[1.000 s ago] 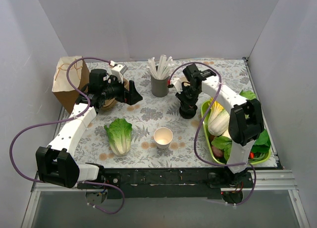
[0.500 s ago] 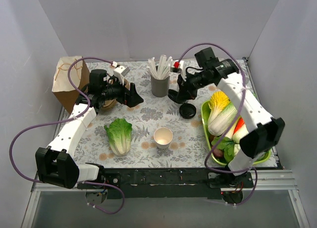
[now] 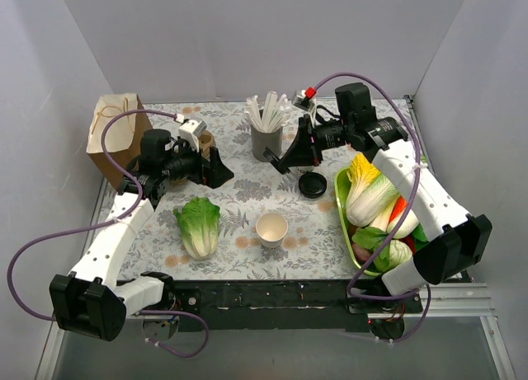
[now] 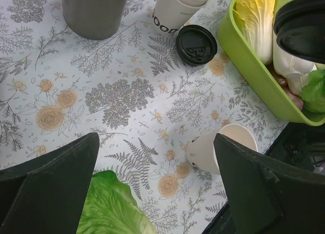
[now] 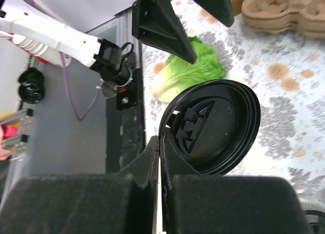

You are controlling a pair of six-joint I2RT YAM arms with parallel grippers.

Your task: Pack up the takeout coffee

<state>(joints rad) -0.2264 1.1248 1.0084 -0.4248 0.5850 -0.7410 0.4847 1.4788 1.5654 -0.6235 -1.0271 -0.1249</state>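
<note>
Top external view: the floral table (image 3: 247,194) carries everything, and the two arms reach over its far half. The left gripper (image 4: 156,158) hovers above the table near the loose cabbage with its jaws spread wide and nothing between them. The right gripper (image 5: 159,142) has its jaws closed on the rim of a black lid (image 5: 213,127), which it holds tilted on edge above the table.

The takeout coffee is not yet assembled. Its cream paper cup (image 3: 271,228) stands open and upright near the front edge, between the loose cabbage (image 3: 198,225) and the green tray (image 3: 341,211).

The step in hand looks like capping. The right arm should bring the lid over the cup, turn it level and centre it on the rim. It should then press straight down, since a push to one side could tip or slide so light a cup. The free left jaws could steady the cup wall.

Counted:
- one table
- two arms
- one green tray of vegetables
- one brown paper bag (image 3: 111,141)
- one loose cabbage
- pulp carriers, apparently stacked, number unclear
- one grey cup of white sticks (image 3: 266,143)
- one stack of lidless cups (image 4: 175,10)
- one open cup
- two black lids, the second lying flat on the table (image 3: 313,185) just beside the tray
</note>
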